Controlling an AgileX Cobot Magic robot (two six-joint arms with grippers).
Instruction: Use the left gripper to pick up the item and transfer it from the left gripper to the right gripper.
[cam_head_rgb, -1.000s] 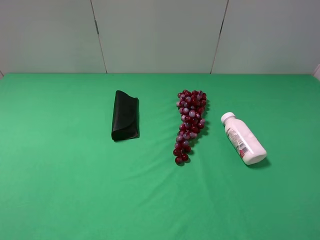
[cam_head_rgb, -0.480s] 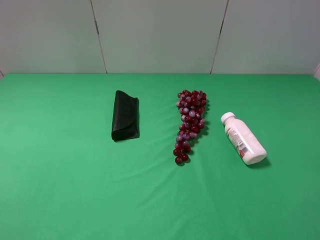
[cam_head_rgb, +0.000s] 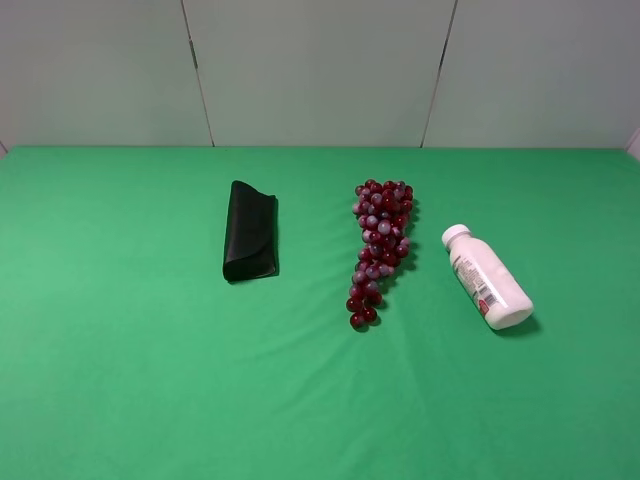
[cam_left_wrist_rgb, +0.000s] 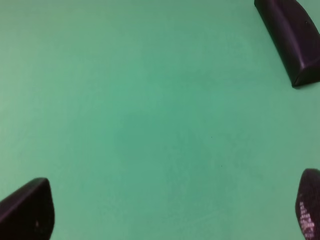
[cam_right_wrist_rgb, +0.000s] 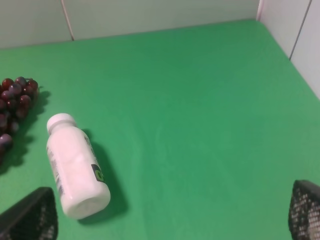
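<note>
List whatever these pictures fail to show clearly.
- Both arms: absent from the exterior high view, so their position over the green table is unknown.
- Left gripper: only two fingertips show at the left wrist view's edge.
- Black case: cut off by that frame's edge.
- Bottle: label print too small to read in either view.
- Grapes: mostly cut off by the right wrist view's edge.
</note>
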